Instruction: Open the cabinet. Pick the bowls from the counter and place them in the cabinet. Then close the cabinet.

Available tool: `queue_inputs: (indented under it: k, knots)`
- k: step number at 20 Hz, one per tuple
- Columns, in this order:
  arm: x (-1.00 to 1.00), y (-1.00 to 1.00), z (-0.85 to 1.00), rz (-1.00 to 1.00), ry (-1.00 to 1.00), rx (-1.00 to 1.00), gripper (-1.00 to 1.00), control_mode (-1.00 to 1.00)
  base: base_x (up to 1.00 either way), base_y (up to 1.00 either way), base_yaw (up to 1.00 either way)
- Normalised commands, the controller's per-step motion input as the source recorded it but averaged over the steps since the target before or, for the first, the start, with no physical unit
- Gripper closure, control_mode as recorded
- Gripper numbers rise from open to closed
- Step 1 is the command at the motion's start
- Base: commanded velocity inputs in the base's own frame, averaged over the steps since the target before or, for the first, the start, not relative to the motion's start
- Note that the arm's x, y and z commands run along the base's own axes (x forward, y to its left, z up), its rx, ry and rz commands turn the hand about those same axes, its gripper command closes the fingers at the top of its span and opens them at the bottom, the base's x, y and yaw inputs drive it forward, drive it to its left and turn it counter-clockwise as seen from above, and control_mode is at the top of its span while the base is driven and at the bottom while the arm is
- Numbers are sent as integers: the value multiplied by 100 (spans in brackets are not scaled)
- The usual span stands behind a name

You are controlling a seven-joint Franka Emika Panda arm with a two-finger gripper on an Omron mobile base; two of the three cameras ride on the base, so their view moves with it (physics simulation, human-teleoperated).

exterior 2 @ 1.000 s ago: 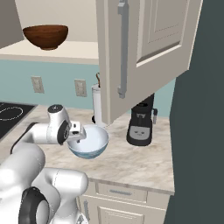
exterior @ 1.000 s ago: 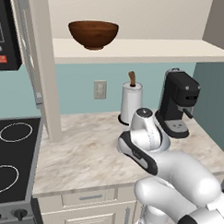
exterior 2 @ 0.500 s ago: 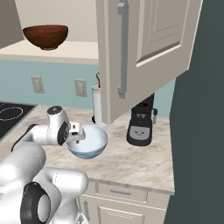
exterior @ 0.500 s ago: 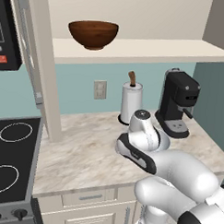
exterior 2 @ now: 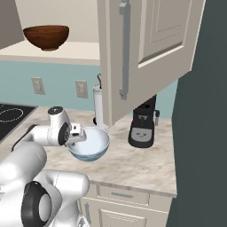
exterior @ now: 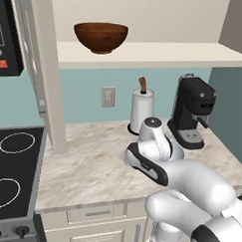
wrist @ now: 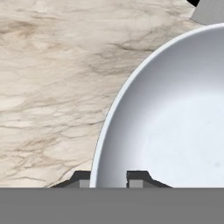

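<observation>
Gripper (wrist: pixel 112 177) clamped on left rim of white bowl (exterior 2: pixel 88 144) sitting on counter (exterior: pixel 91 161), one finger inside, one outside; open cabinet (exterior 2: pixel 146 53) shelf sits above and left, wood bowl (exterior: pixel 101 36) already there.

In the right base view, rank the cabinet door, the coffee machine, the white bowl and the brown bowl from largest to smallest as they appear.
1. Cabinet door, by far the largest.
2. Coffee machine.
3. White bowl and brown bowl: they look about alike, and the white one sits nearer the camera, so I won't rank them.
</observation>
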Motion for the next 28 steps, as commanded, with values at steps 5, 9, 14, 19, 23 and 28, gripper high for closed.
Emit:
queue_inputs:
  k: [5, 9, 14, 19, 23, 28]
  knots:
    - [0, 0, -1, 0, -1, 0, 100, -100, 0, 0, 0]
    - [0, 0, 34, 0, -9, 0, 100, -100, 0, 0, 0]
    - [0, 0, 58, 0, -5, 0, 100, -100, 0, 0, 0]
    - [0, 0, 47, 1, -1, -1, 100, -100, 0, 0, 0]
    - [0, 0, 55, 6, -3, -6, 100, -100, 0, 0, 0]
    - [0, 0, 62, 9, 0, -11, 100, -100, 0, 0, 0]
